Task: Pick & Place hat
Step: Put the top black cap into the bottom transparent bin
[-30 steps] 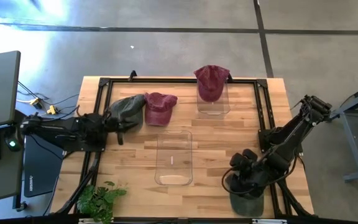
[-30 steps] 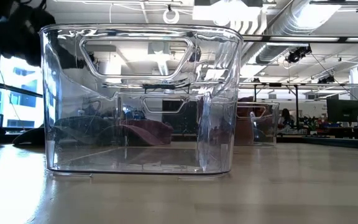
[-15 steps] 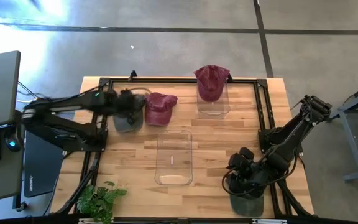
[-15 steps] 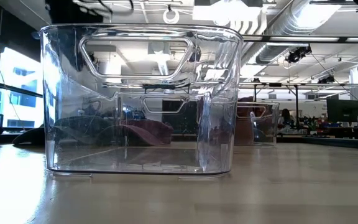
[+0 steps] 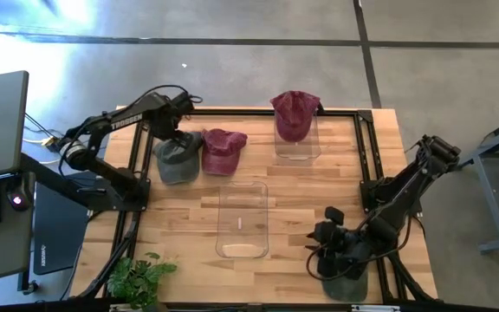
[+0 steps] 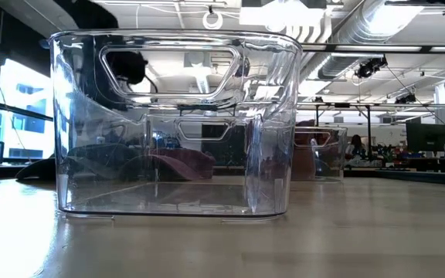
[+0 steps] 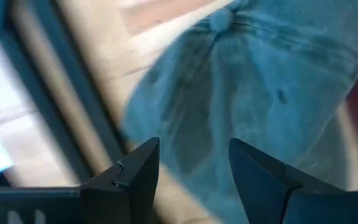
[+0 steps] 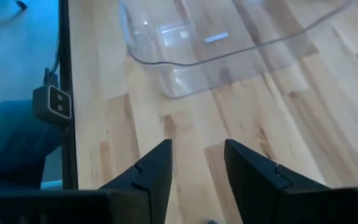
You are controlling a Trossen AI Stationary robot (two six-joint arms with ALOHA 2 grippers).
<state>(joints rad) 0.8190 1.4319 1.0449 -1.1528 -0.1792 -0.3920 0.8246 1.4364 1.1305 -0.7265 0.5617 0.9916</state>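
The left gripper (image 5: 177,111) hangs over the far left part of the wooden table (image 5: 310,208), just above the grey-green cap (image 5: 178,156), and the left wrist view shows its two dark fingers (image 7: 138,171) spread apart with nothing between them, the cap's crown (image 7: 260,81) filling the space beyond. That cap lies flat on the boards just left of a dark red cap (image 5: 223,149), the two touching at their edges. A second dark red cap (image 5: 294,113) sits inside a clear plastic bin (image 5: 297,147) at the far middle of the table. A larger clear plastic bin (image 5: 243,220) stands near the table's centre; in the low view it fills the foreground (image 6: 176,123). The right gripper (image 5: 323,244) is low at the near right of the table, to the right of the central bin, its fingers (image 8: 157,168) parted and holding nothing, with the bin's rounded corner (image 8: 185,62) ahead of them. Another dark greenish cap (image 5: 346,284) lies under the right arm at the near right edge. A leafy green plant (image 5: 137,277) sits at the near left corner.
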